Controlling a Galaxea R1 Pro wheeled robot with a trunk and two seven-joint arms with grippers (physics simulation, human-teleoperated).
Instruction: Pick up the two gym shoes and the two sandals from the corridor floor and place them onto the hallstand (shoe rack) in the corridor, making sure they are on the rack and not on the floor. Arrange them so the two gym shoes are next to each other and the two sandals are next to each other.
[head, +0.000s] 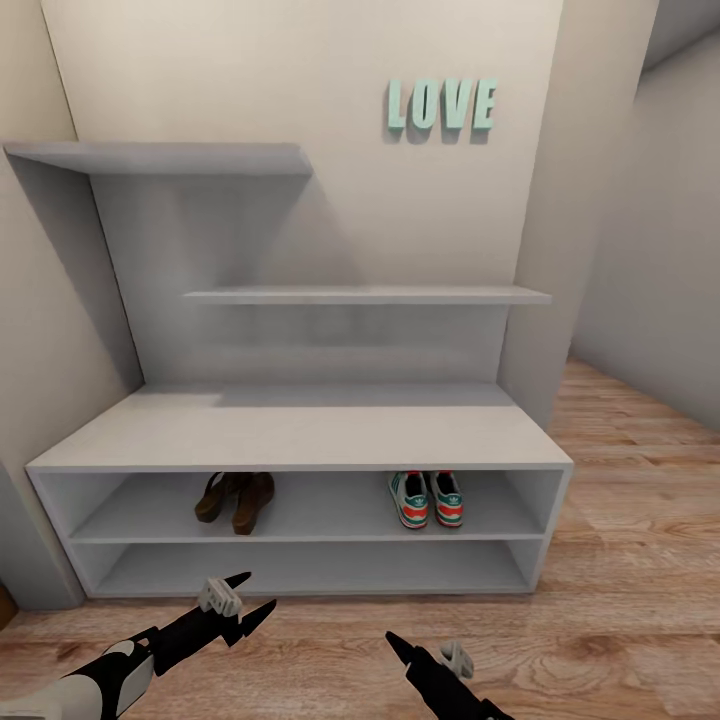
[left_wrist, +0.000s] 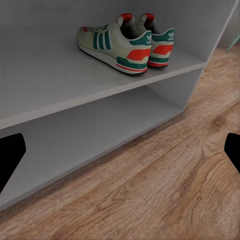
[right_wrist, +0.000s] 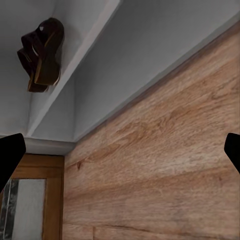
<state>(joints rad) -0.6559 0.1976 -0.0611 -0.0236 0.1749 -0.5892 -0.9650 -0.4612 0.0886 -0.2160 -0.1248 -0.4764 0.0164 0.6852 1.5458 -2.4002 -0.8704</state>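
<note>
The hallstand (head: 300, 430) is a pale grey low bench with two open shelf bays. On its upper inner shelf, the two brown sandals (head: 236, 500) stand side by side at the left. The two gym shoes (head: 427, 498) stand side by side at the right, heels toward me. My left gripper (head: 258, 591) hovers open and empty just above the corridor floor (head: 620, 560), in front of the lower bay. My right gripper (head: 425, 650) is open and empty, low over the floor nearer to me. The left wrist view shows the gym shoes (left_wrist: 125, 45); the right wrist view shows the sandals (right_wrist: 42, 55).
Two stepped wall shelves (head: 365, 296) hang above the bench, with mint LOVE letters (head: 441, 105) on the wall. A beige wall closes the left side. The plank floor runs on past the bench to the right. A wood-framed panel (right_wrist: 30, 200) shows in the right wrist view.
</note>
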